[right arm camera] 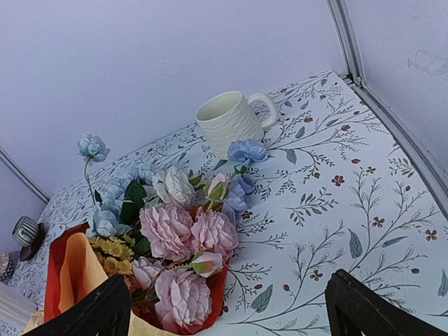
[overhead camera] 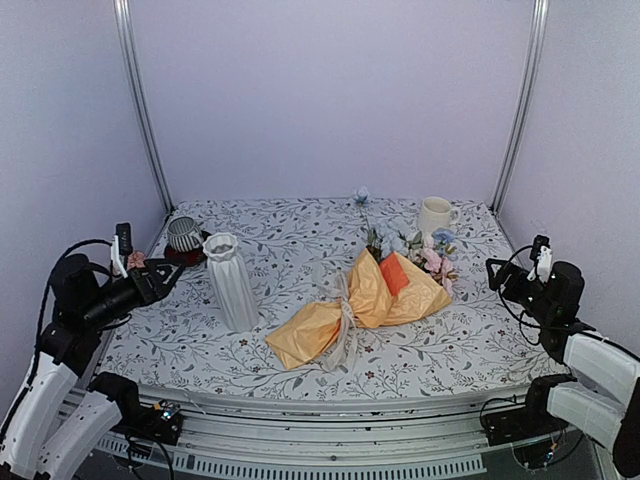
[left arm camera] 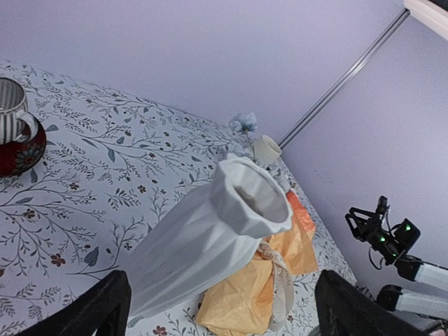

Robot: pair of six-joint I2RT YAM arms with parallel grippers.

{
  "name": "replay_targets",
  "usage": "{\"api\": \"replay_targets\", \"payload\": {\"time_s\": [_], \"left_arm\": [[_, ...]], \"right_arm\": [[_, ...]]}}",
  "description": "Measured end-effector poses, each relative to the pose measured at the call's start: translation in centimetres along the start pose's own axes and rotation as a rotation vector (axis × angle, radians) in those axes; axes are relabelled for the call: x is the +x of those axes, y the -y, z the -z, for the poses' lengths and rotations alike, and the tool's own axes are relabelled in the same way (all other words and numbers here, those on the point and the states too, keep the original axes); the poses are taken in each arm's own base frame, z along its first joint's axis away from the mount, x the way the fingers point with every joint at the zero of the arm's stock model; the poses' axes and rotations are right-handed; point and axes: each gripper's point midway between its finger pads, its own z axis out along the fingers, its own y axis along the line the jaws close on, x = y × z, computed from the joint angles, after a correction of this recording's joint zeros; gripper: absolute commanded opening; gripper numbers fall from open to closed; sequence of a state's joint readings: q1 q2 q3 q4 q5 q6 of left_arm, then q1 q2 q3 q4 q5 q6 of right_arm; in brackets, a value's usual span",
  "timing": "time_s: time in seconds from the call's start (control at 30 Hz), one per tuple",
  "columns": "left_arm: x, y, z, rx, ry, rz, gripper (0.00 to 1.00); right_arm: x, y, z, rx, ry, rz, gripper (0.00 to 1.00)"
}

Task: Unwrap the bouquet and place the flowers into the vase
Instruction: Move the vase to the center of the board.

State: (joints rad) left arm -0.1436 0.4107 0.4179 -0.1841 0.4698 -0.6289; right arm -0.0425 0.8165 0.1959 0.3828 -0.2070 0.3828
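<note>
Black fingers of the left pincer [left arm camera: 222, 311] stand spread wide and hold nothing. They point at the vase [overhead camera: 231, 285], which stands upright just right of them on the left side of the tabletop [overhead camera: 280, 230]. Behind the vase, at the far left, a striped cup [overhead camera: 184, 233] sits on a red saucer [overhead camera: 185, 256].

On the right edge, the right pincer [right arm camera: 234, 315] is likewise spread wide and empty, facing the flowers [right arm camera: 178, 231]. Pink, pale blue and small yellow blooms stick out of the bouquet [overhead camera: 350, 310], which lies on its side right of the vase and apart from it. Its orange paper is tied at the waist with a sheer ribbon [overhead camera: 345, 320], with the blooms pointing far right. Beyond them stands a cream mug [right arm camera: 227, 122], and a single blue flower [overhead camera: 360, 195] rises near the far edge.
</note>
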Motion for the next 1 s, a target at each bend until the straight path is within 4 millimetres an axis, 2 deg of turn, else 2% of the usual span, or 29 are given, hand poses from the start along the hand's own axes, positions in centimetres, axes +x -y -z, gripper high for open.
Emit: {"api": "replay_targets", "payload": {"time_s": [0.1, 0.23, 0.33, 0.47, 0.6, 1.0], "left_arm": [[0.7, 0.3, -0.1, 0.041, -0.005, 0.023, 0.94], [3.5, -0.2, -1.0, 0.067, -0.061, 0.063, 0.98], [4.5, -0.1, -1.4, 0.072, -0.077, 0.050, 0.98], [4.5, 0.5, -1.6, 0.084, -0.026, -0.012, 0.98], [4.8, 0.1, -1.7, 0.068, 0.030, -0.084, 0.98], [3.7, -0.8, -3.1, 0.015, 0.142, -0.258, 0.98]], "right_arm": [[-0.1, -0.1, 0.0, -0.003, 0.006, -0.007, 0.99], [-0.2, -0.2, 0.0, -0.009, 0.012, -0.022, 0.99], [-0.1, -0.2, -0.1, -0.013, 0.010, -0.027, 0.99], [0.0, -0.2, 0.0, -0.014, 0.008, -0.033, 0.99], [0.0, -0.2, 0.1, -0.016, 0.012, -0.036, 0.99], [-0.1, -0.3, 0.1, -0.024, 0.021, -0.034, 0.99]]}}
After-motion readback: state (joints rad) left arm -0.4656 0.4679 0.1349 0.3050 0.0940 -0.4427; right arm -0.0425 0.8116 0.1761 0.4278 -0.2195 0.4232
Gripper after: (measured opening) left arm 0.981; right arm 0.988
